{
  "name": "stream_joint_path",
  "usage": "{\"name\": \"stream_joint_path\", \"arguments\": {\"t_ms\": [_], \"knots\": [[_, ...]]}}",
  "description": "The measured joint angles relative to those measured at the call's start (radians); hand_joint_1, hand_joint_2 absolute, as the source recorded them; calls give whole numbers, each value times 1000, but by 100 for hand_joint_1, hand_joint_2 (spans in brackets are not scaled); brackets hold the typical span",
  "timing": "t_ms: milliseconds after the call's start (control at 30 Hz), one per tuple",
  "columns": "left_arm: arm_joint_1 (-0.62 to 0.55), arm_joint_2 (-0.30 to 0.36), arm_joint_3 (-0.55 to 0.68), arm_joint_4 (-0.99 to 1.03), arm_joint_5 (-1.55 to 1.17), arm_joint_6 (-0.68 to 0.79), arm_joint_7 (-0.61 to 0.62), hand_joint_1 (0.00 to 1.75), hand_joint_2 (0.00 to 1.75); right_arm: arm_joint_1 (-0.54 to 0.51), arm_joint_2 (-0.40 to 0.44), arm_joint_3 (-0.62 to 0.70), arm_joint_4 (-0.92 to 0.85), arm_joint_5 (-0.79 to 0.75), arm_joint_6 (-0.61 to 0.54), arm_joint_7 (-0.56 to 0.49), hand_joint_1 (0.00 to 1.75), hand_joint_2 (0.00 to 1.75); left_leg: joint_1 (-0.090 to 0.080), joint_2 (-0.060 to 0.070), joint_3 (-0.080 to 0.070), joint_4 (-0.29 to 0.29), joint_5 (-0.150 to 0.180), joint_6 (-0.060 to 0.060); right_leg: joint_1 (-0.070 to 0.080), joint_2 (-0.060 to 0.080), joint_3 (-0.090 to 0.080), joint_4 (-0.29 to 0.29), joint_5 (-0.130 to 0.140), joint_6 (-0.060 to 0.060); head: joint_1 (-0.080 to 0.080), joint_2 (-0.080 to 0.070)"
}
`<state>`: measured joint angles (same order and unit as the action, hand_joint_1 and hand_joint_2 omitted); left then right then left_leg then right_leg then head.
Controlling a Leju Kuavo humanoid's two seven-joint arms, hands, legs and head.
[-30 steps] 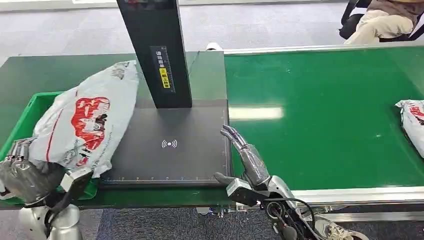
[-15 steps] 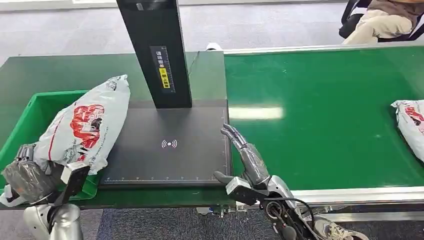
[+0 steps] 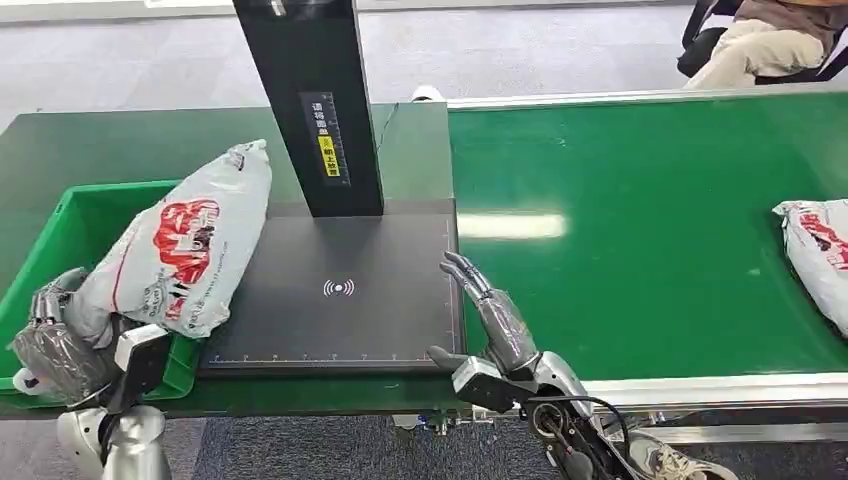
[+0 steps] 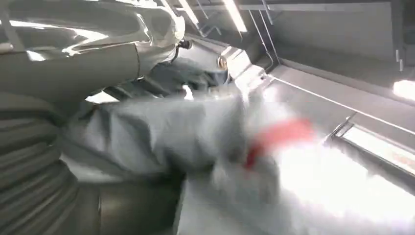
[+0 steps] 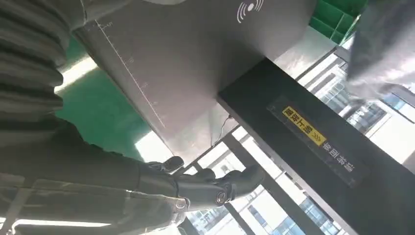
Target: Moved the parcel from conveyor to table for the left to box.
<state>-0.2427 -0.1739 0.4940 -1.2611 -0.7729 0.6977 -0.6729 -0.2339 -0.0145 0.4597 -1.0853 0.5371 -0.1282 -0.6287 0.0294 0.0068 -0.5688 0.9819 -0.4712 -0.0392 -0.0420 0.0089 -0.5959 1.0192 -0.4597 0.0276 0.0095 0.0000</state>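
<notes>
Over green plastic bin (image 3: 75,215), tabletop left: grey plastic parcel with red print (image 3: 185,255), tilted, upper end near black scanner column (image 3: 310,100) | left hand (image 3: 60,345): grasping parcel's lower end | right hand (image 3: 490,310): released, fingers extended at dark scanner pad (image 3: 340,290) edge | second grey parcel (image 3: 815,255): on green conveyor belt (image 3: 640,230), right.

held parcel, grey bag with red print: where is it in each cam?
Head view: parcel at left, lower end in the left hand, lying over the green bin edge.
Left wrist view: blurred grey bag with red patch, mid-frame.
Right wrist view: grey blur in one corner.
Shared landmark: black scanner post, head and right wrist views.
</notes>
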Motion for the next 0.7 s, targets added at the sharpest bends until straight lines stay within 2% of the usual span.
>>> {"name": "stream_joint_path", "arguments": {"t_ms": [333,700], "knots": [[-6,3,27,36,-12,0,0,0,175,-11,3,0,24,3,3,0,0,175,0,0,0,0,0,0,0,0,0,0,0,0,0,0],[1,-45,95,-107,192,0,0,0,175,-11,14,0,43,15,-2,-5,0,175,0,0,0,0,0,0,0,0,0,0,0,0,0,0]]}}
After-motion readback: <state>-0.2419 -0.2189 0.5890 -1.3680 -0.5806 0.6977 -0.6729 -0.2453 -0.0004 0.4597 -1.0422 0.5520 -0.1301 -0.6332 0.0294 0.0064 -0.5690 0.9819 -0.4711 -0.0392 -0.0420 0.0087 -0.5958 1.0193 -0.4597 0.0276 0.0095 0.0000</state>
